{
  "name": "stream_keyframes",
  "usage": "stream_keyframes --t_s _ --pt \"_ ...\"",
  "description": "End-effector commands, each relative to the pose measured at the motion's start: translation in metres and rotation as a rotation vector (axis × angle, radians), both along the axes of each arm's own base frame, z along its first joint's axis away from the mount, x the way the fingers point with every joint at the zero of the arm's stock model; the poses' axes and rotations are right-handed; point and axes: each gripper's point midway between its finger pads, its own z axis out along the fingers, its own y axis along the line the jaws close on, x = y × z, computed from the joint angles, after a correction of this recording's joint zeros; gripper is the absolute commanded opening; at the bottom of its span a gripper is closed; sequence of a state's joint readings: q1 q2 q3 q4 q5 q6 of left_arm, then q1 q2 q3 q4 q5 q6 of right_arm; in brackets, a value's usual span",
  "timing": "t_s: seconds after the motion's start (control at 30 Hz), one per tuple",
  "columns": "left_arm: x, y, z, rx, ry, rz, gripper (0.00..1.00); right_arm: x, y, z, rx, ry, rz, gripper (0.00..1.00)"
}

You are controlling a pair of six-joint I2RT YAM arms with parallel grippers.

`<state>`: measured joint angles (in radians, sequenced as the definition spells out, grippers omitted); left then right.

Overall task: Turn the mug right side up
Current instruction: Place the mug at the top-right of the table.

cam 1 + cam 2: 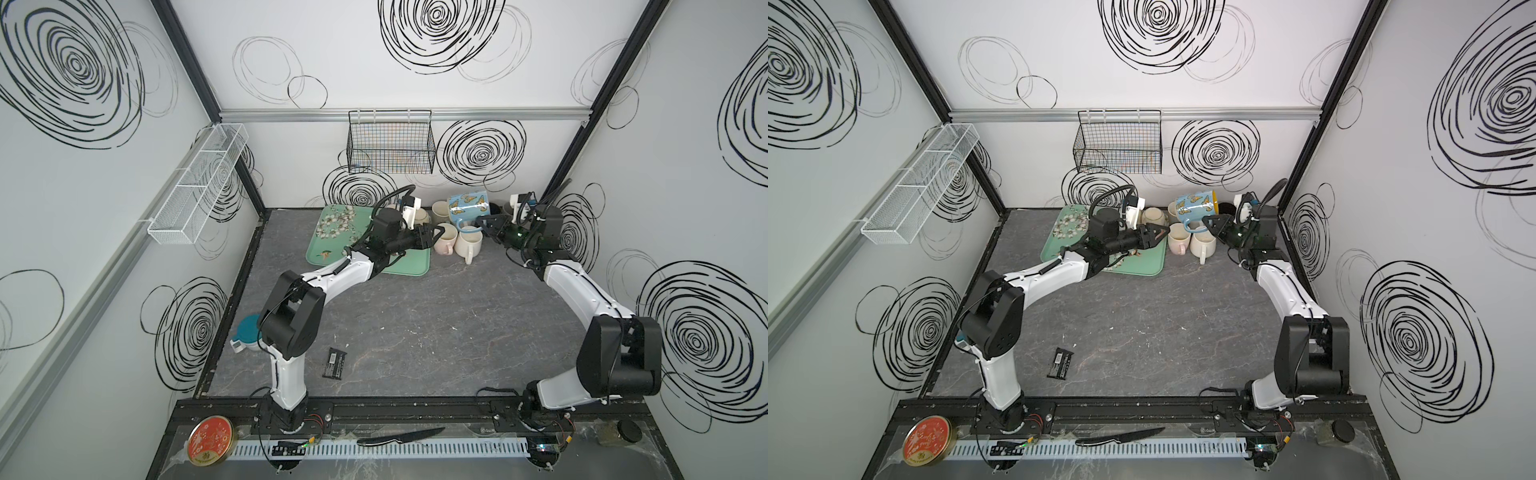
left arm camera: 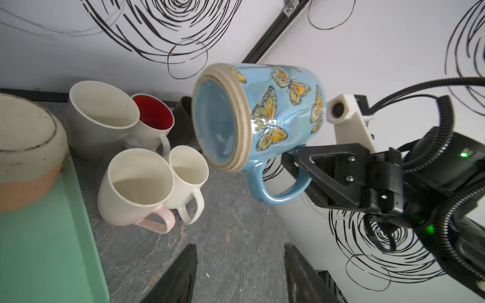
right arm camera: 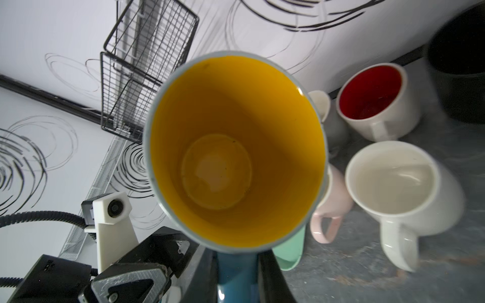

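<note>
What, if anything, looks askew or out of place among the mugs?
The butterfly mug lies sideways in mid-air, gripped by its handle in the right gripper, near the upright white mugs. Nothing looks spilled.

Blue butterfly-patterned mug (image 2: 275, 110), yellow inside

You're in a robot lab test cell. Scribble-print panels (image 1: 415, 83) on an aluminium frame (image 1: 399, 114) box in the tabletop (image 1: 415, 324), and your two arms (image 1: 332, 276) bolt to a front rail (image 1: 395, 409)
</note>
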<state>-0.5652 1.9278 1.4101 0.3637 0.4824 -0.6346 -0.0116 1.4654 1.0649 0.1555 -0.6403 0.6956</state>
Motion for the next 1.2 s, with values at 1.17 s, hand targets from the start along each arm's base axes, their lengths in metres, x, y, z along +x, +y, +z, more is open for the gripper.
stream_keyframes --t_s 1.17 --pt "0.013 0.039 -0.038 0.258 0.013 0.076 0.58 0.019 -0.128 -0.105 -0.858 0.202 -0.478 0.0"
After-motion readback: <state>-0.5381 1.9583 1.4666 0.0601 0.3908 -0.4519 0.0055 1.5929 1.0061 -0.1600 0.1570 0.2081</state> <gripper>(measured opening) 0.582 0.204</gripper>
